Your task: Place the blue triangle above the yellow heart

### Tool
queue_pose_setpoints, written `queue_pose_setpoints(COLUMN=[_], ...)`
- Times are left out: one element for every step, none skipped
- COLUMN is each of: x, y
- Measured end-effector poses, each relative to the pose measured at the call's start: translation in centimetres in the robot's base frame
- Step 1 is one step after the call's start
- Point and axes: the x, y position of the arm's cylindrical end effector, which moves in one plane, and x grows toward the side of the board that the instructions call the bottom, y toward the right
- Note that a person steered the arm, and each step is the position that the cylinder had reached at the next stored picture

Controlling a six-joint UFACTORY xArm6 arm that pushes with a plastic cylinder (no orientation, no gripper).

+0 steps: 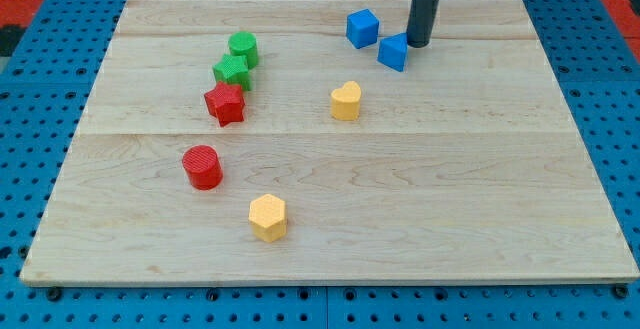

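The blue triangle (393, 52) lies near the view's top, right of centre. My tip (418, 44) touches or nearly touches its right side, coming down as a dark rod from the view's top edge. The yellow heart (345, 101) lies below and to the left of the blue triangle, a short gap apart. A blue cube (362, 28) sits just up and left of the triangle.
A green cylinder-like block (243, 48), a green star (232, 71) and a red star (225, 103) cluster at the left. A red cylinder (202, 166) and a yellow hexagon (267, 217) lie lower left. The wooden board (480, 199) ends at blue pegboard.
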Motion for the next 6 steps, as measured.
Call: queue_pose_setpoints(x=[0.6,1.6,3.3,4.1,5.4,5.4], y=[-2.5,-3.3,-3.1,-3.4,-1.7,-1.9])
